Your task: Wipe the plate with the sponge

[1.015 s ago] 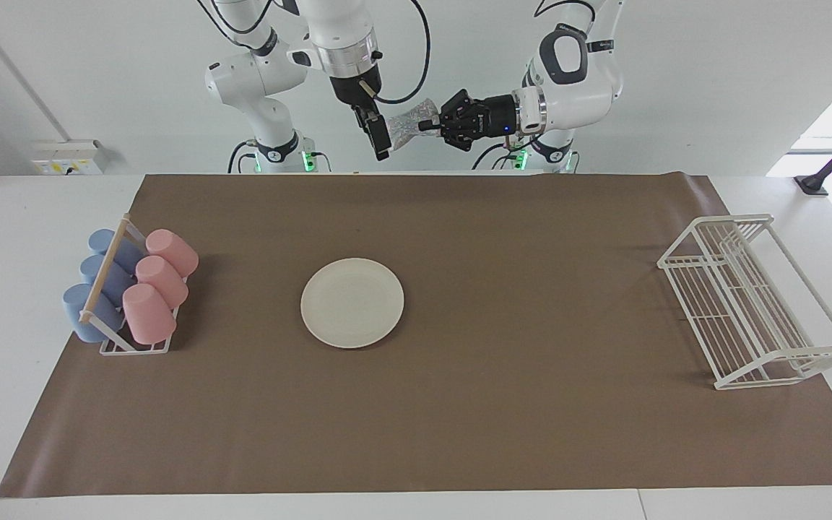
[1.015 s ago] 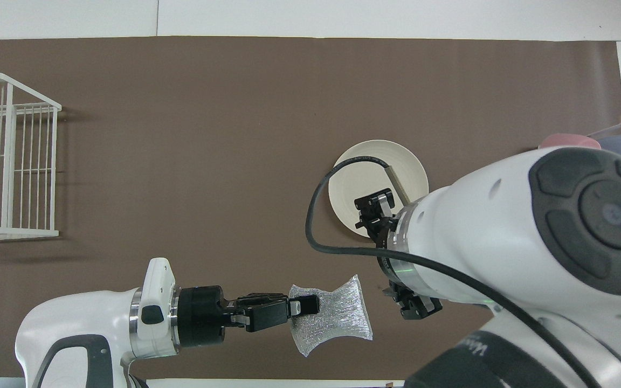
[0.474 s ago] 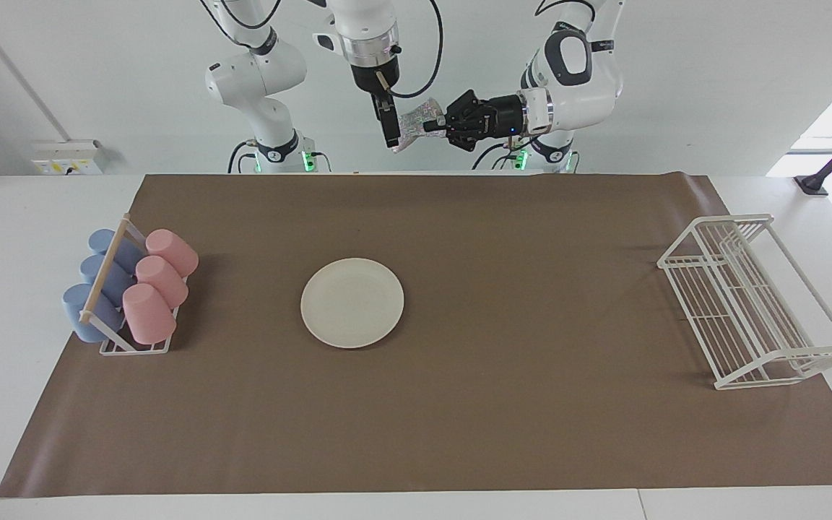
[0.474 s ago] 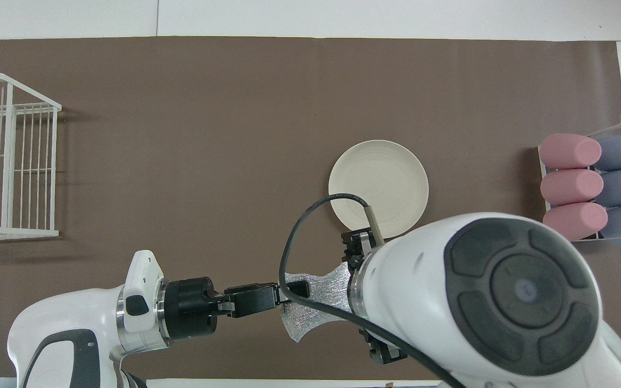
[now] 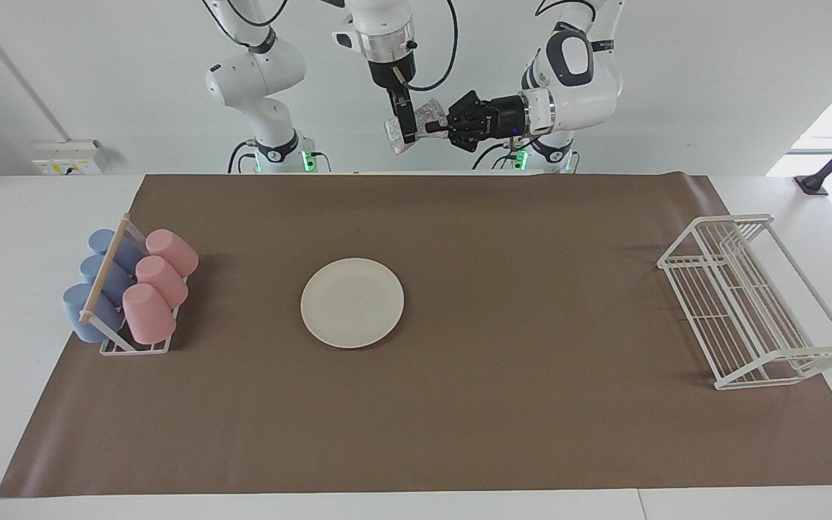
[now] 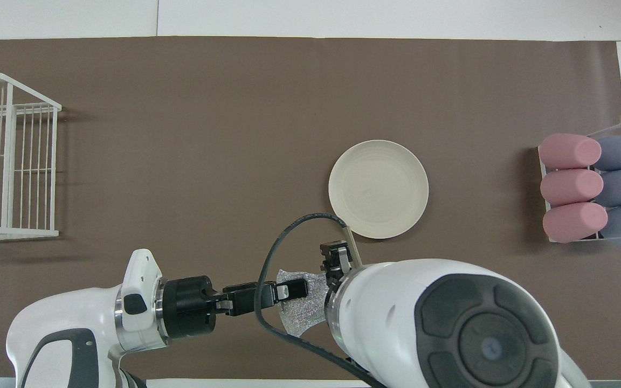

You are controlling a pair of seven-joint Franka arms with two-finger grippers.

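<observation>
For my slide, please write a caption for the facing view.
Left gripper holds sponge aloft beside open right gripper; plate waits below.

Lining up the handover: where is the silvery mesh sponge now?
In the facing view the silvery mesh sponge is up in the air at the robots' edge of the brown mat, pinched by the left hand.

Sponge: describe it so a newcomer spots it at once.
Look up above the robots' edge of the brown mat, where the two grippers meet. The sponge is the silvery mesh wad pinched in the left gripper, the only sparkly thing there.
</observation>
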